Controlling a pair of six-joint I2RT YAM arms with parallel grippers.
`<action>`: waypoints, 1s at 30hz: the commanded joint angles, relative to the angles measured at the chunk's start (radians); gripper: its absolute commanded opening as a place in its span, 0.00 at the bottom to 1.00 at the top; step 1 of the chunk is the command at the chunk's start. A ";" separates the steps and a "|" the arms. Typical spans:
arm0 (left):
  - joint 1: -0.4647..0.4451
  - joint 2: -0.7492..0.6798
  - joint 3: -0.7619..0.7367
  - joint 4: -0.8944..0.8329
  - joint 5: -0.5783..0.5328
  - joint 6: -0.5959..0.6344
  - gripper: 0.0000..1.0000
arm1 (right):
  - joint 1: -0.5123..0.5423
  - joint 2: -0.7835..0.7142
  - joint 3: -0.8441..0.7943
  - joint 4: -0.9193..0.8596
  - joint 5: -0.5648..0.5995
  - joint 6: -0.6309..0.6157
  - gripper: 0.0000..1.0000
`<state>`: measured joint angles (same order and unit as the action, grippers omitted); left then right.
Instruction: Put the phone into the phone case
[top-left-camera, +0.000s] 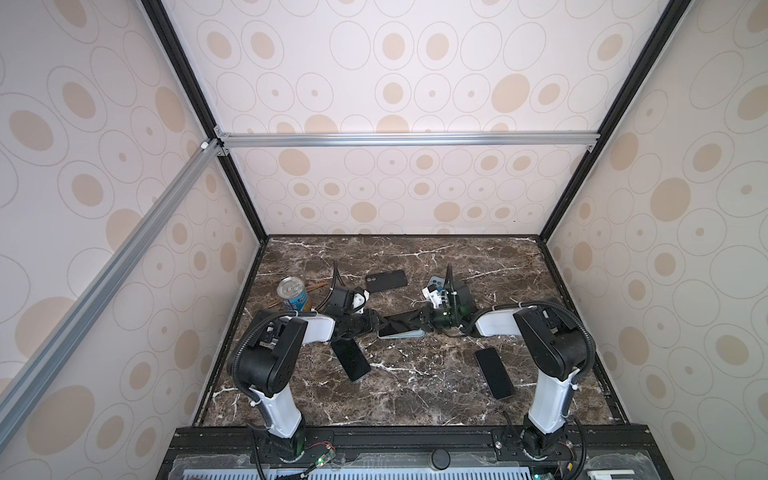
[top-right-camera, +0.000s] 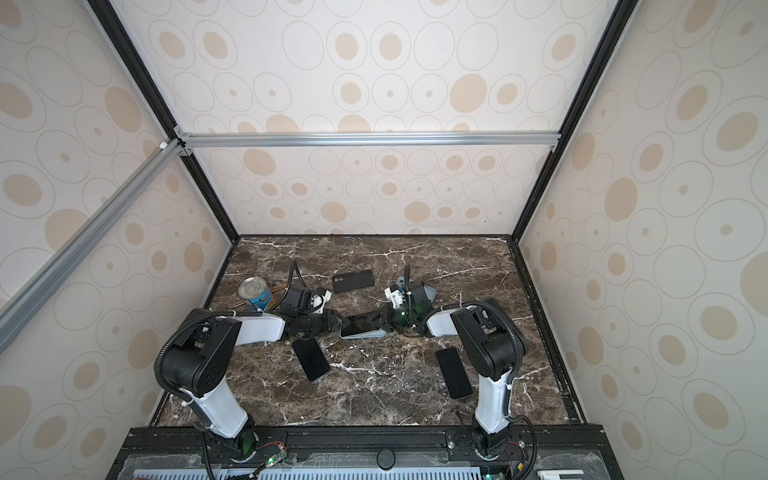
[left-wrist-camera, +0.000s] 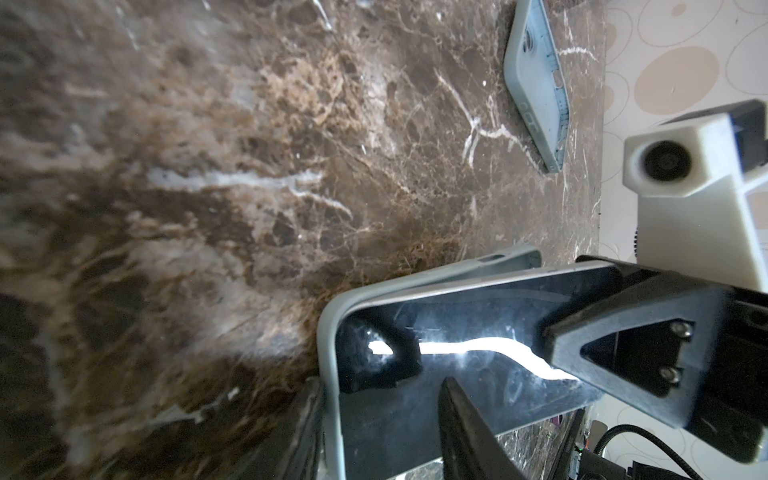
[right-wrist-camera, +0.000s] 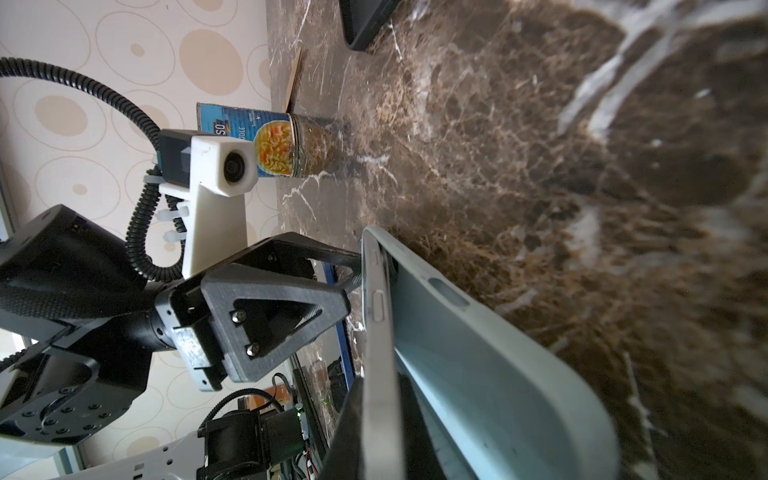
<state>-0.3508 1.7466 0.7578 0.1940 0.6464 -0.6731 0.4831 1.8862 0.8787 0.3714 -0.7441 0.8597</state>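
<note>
At mid-table in both top views my two grippers face each other over a black-screened phone (top-left-camera: 399, 326) lying in a pale blue phone case (top-left-camera: 409, 334). The left gripper (left-wrist-camera: 382, 415) is part open around one end, one finger on the screen (left-wrist-camera: 457, 332) and one behind the case wall (left-wrist-camera: 328, 374); the phone sits inside the case rim there. At the opposite end the right gripper (right-wrist-camera: 380, 415) is shut on the phone's silver edge (right-wrist-camera: 376, 332), and the case (right-wrist-camera: 478, 374) gapes away from the phone on that side.
Two black phones (top-left-camera: 493, 372) lie flat, one near the left arm (top-left-camera: 350, 359) and one near the right arm. A black case (top-left-camera: 385, 280) and a second pale blue case (left-wrist-camera: 536, 83) lie further back. A soup can (top-left-camera: 293, 294) and a wooden stick (top-left-camera: 311, 287) stand back left.
</note>
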 joint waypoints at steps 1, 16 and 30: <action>-0.018 -0.004 0.017 -0.027 -0.010 0.024 0.45 | 0.012 0.015 -0.010 -0.299 0.166 -0.076 0.12; -0.018 -0.028 0.011 -0.039 -0.016 0.037 0.45 | 0.012 -0.064 0.112 -0.536 0.248 -0.179 0.29; -0.019 -0.044 0.008 -0.036 -0.012 0.035 0.45 | 0.011 -0.110 0.196 -0.707 0.310 -0.256 0.42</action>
<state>-0.3649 1.7302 0.7578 0.1753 0.6411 -0.6605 0.4892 1.8156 1.0382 -0.2607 -0.4679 0.6353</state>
